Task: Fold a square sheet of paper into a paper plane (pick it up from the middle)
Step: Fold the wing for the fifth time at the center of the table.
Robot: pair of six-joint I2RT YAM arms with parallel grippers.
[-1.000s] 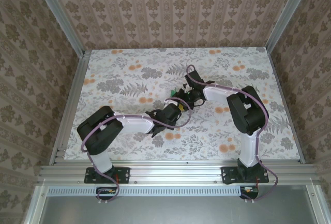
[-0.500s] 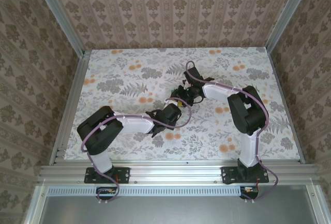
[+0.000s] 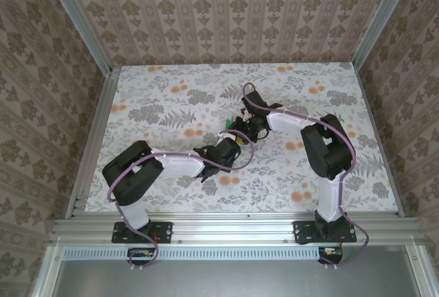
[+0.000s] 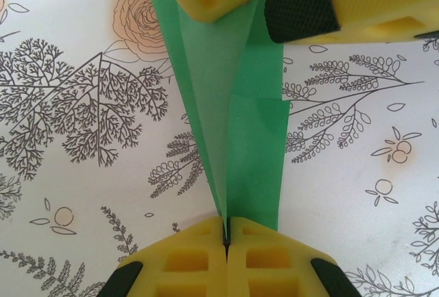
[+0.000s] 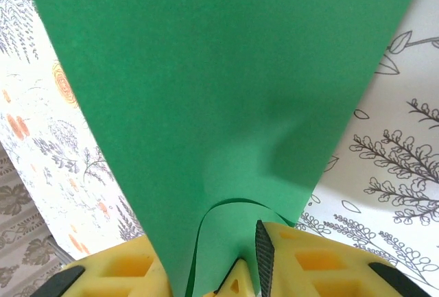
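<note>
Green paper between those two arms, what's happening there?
Two robot arms are working on a paper plane. The left one holds the folded green paper over the flowered table. The left gripper is shut on its narrow creased end, and the right gripper is part open around the other end. The paper is already a long creased wedge.

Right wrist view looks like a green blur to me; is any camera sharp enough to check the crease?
Right wrist: the folded green paper sits too close, soft and featureless apart from a faint shadow by the curl. Left wrist: sharp, crease lines readable down to the left pincer. Top external: no glare, but the paper is a tiny sliver between the arms.
</note>
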